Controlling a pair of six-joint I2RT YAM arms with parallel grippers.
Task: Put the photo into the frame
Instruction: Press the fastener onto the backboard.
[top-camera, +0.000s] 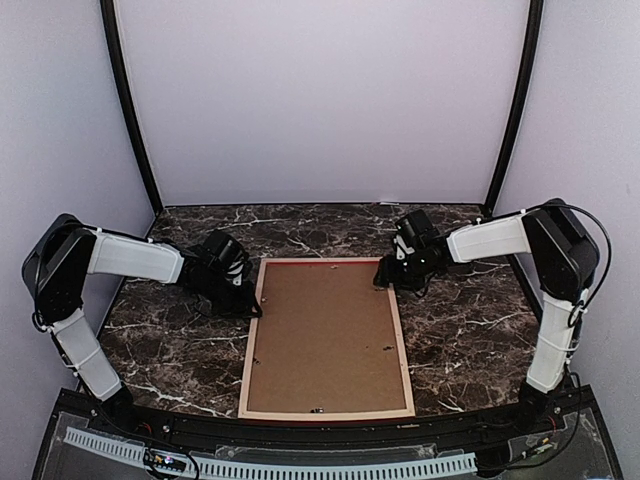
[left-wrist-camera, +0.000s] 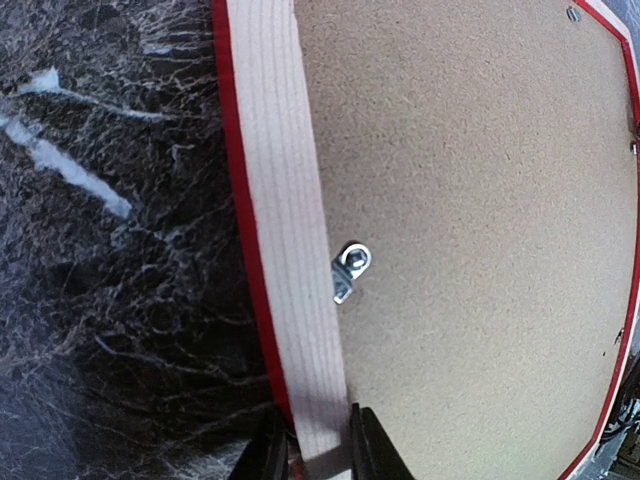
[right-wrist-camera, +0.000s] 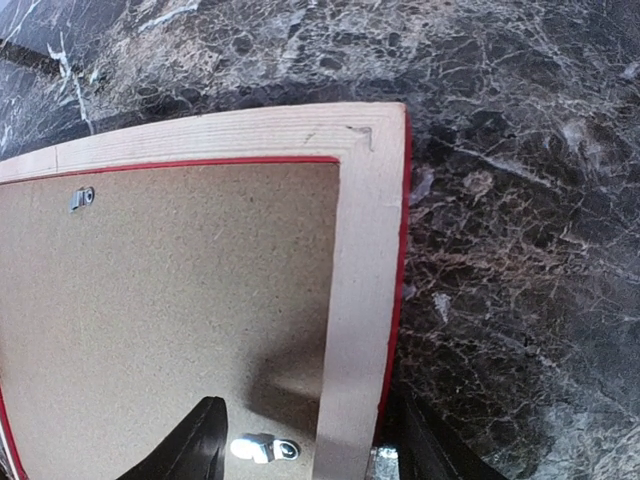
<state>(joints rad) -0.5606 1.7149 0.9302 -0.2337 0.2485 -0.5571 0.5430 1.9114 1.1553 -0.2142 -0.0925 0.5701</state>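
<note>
1. The frame (top-camera: 251, 350) lies back-up on the surface (top-camera: 470, 330), and its long axis runs away from my bases.
2. Near its far end, my left pincer (left-wrist-camera: 318, 452) clamps the left rail; my right pincer (right-wrist-camera: 310, 440) straddles the right rail, open.

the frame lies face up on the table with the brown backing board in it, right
Not face up: the frame lies back up, pale wood showing, on the table with the brown backing board in it, as the left wrist view shows.

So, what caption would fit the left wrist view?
Left gripper pinching the red-edged pale wood picture frame rail, metal clip and brown backing board beside it.
</note>
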